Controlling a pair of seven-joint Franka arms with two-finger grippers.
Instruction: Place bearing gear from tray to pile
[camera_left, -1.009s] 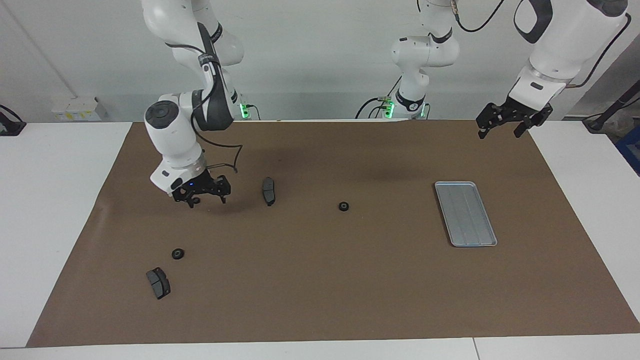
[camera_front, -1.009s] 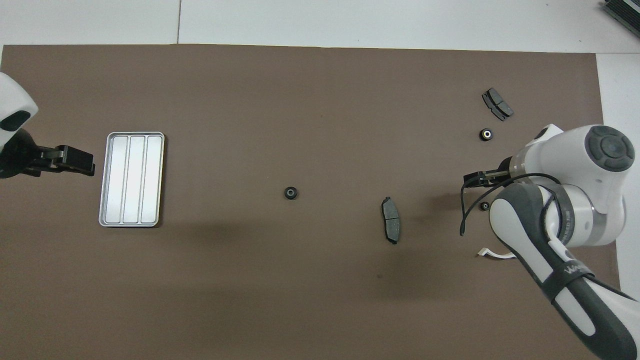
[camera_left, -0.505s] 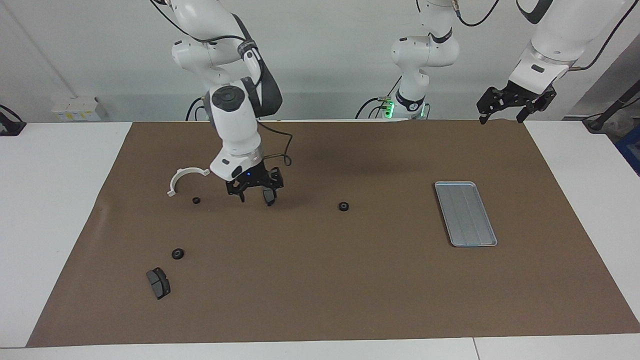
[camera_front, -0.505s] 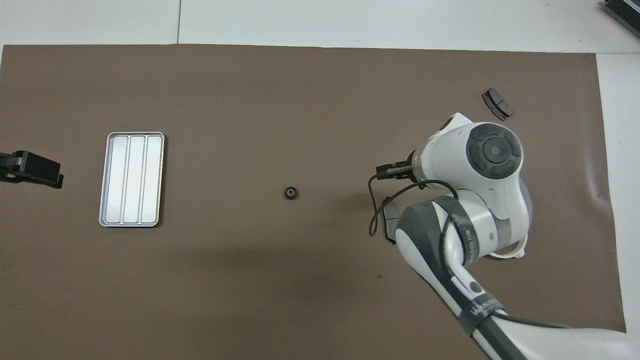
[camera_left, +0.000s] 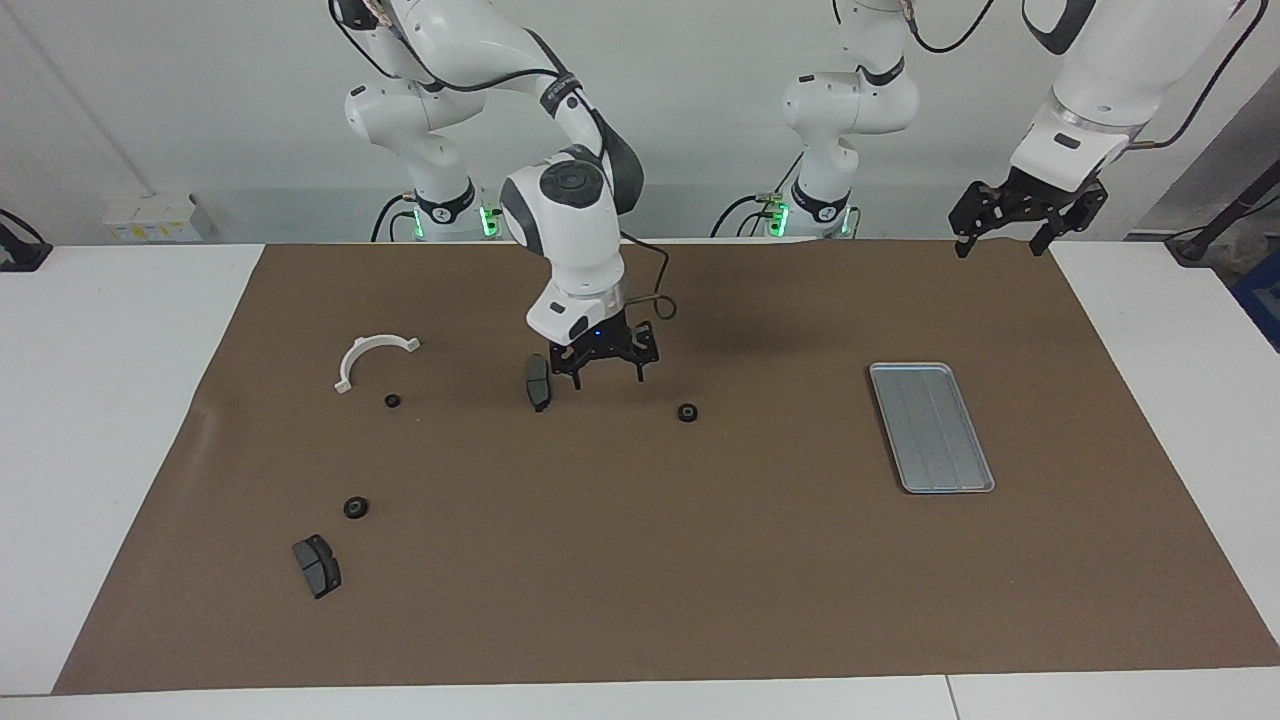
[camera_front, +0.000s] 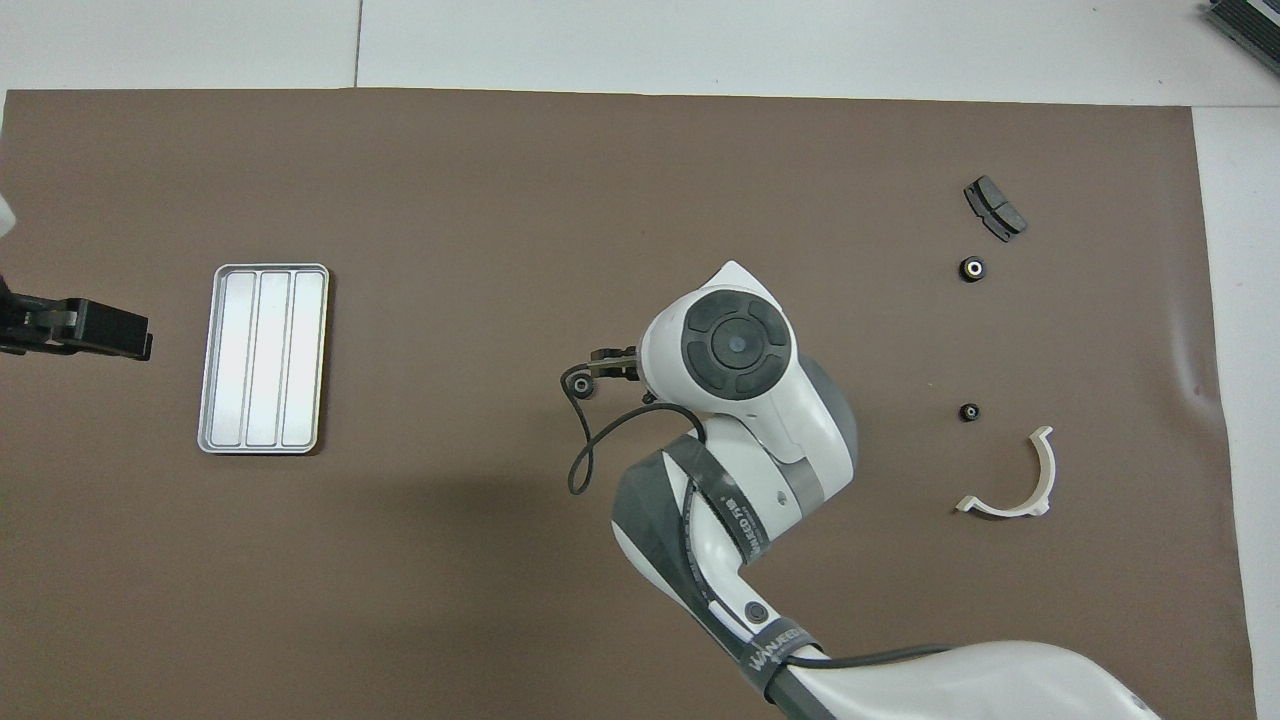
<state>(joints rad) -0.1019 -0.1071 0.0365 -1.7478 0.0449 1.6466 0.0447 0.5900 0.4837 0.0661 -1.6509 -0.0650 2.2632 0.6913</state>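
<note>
Three ribs line the tray (camera_left: 932, 428), holding no gear, while both tools (camera_left: 606, 364) (camera_left: 1020, 216) hang open.

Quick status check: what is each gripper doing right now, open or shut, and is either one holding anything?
Left gripper: open, holding nothing, raised near the table's edge.
Right gripper: open, holding nothing, above the mat between a brake pad and a gear.

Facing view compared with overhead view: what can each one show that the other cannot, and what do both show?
Only the facing view shows the brake pad beside the open right gripper; the arm hides both overhead, while the open left gripper's fingers are seen in both views. The overhead view adds only the tray's ribs, seen square from above. Both show the white bracket and the gear at mid-mat.
</note>
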